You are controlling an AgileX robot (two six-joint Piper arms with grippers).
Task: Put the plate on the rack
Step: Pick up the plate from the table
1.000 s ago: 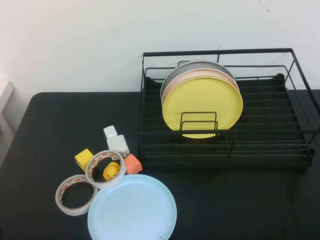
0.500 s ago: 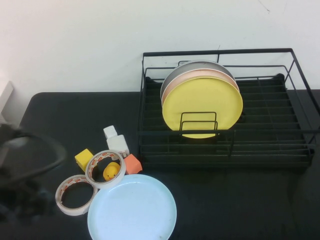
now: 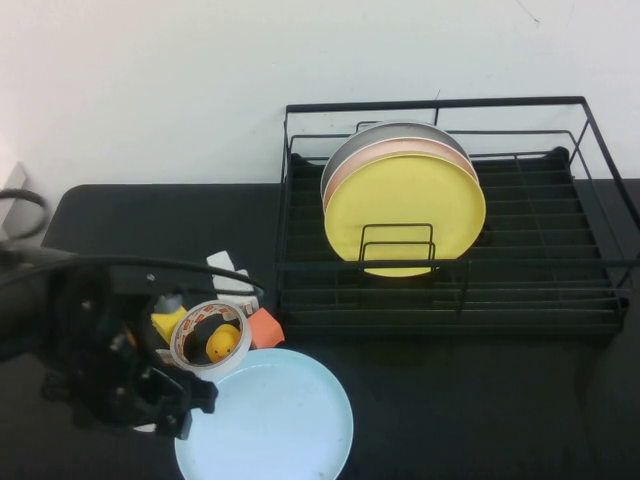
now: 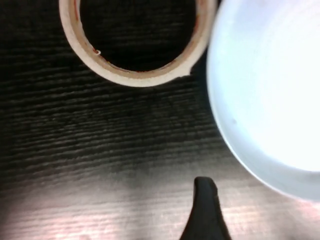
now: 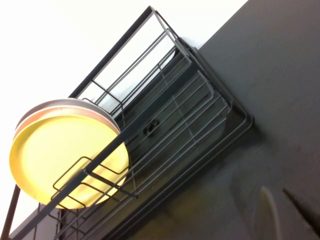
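The pale light-blue plate point(image 3: 270, 420) lies flat at the table's front, left of the middle. It also shows in the left wrist view point(image 4: 270, 85). The black wire rack point(image 3: 520, 290) stands at the back right. It holds a yellow plate point(image 3: 405, 210), a pink plate and a grey plate upright. My left gripper point(image 3: 185, 405) hangs low at the light-blue plate's left edge, open and empty. One black fingertip point(image 4: 205, 197) shows just outside the rim. My right gripper point(image 5: 285, 212) is out of the high view, well above the table near the rack point(image 5: 165, 130).
A tape roll point(image 3: 210, 335) ringing a small yellow duck point(image 3: 223, 343), an orange block point(image 3: 265, 327), a yellow block point(image 3: 165, 322) and a white bottle point(image 3: 235, 280) crowd behind the light-blue plate. A second tape roll point(image 4: 135, 75) lies beside its rim, under my left arm.
My left arm has come in from the left and now stands over the lower tape roll at the light-blue plate's left edge. The plates and rack have not moved.
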